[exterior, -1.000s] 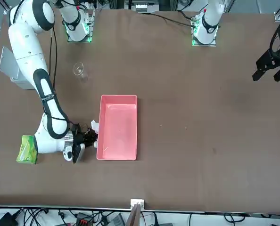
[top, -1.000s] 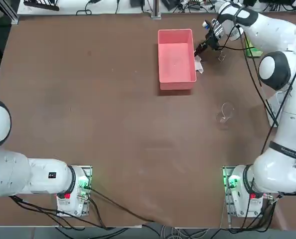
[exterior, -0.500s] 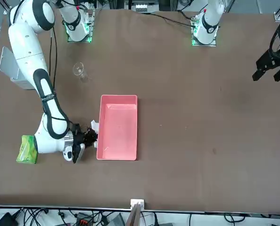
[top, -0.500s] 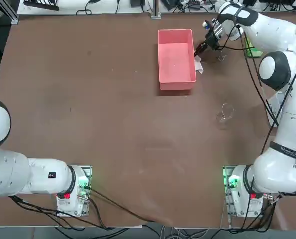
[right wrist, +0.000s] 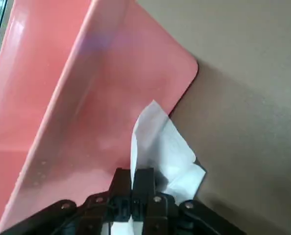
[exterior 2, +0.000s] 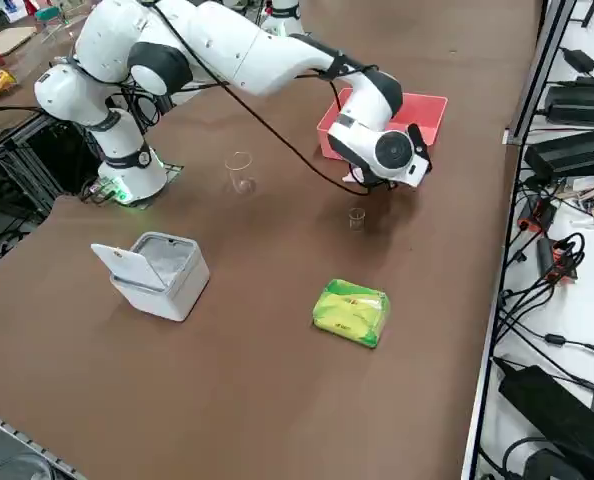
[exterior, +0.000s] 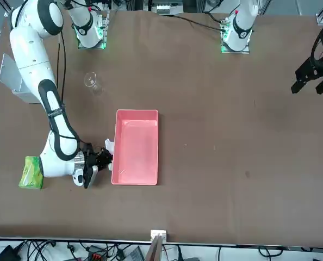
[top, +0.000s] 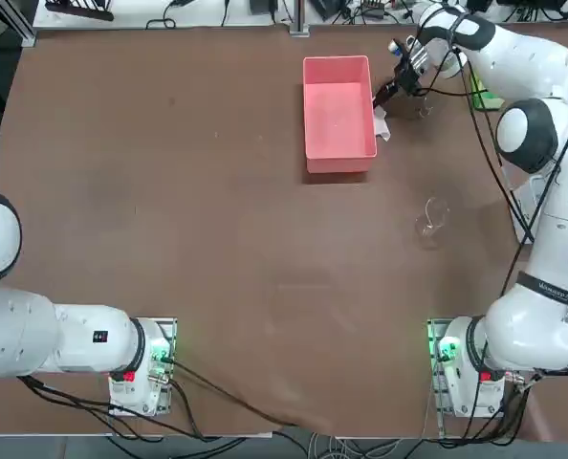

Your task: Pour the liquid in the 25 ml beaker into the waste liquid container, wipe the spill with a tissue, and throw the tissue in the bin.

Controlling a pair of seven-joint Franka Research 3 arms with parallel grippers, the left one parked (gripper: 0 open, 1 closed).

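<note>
The pink waste liquid container lies on the brown table. My right gripper is low beside the container's long outer wall, shut on the white tissue, which rests on the table against that wall. The tiny 25 ml beaker stands upright a little away from the gripper, on the side away from the container. In the right side view the wrist hides the fingers.
A larger clear glass vessel stands nearer the arm's base. The green tissue pack lies beyond the beaker. An open white bin sits by the table's right edge.
</note>
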